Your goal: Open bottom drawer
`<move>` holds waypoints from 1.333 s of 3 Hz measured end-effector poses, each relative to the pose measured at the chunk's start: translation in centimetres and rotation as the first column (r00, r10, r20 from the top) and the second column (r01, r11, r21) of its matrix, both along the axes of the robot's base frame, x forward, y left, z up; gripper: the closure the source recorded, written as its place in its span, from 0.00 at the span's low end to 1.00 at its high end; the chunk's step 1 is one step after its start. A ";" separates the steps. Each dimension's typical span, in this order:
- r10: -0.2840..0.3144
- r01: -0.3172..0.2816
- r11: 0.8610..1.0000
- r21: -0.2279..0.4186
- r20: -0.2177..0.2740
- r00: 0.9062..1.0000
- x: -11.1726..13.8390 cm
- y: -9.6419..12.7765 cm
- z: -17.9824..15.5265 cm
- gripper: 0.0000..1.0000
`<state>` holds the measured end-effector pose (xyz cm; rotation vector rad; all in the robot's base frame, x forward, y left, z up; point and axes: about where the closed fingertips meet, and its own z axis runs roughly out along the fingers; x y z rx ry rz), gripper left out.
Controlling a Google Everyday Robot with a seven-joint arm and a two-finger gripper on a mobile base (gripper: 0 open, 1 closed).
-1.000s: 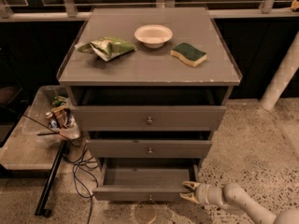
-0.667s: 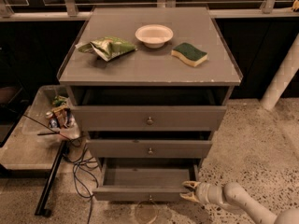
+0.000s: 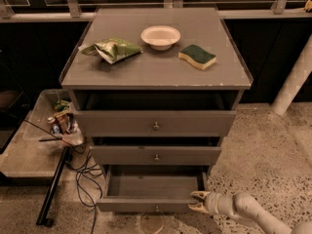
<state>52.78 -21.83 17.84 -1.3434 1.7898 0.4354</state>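
Drawer duty: bottom drawer sat pulled out at the foot of the cabinet, its knob mid-front. I judged it light, rigid wood, with the small knob a slippery hold. Gripper hung at its front right corner, fingers spread, pinching nothing.

On the grey cabinet top we see a green bag left, white bowl far, sponge right; the gripper sits by the bottom drawer, at its right end.
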 end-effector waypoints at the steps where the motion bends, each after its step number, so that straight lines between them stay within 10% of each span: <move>1: 0.000 0.000 1.000 0.000 0.000 1.000 0.0 0.0 0.0 0.59; 2: 0.000 0.000 1.000 0.000 0.000 1.000 0.0 0.0 0.0 0.34; 3: 0.000 0.000 1.000 0.000 0.000 1.000 0.0 0.0 0.0 0.37; 4: 0.002 -0.002 1.000 0.000 0.000 1.000 -0.1 0.1 0.0 0.62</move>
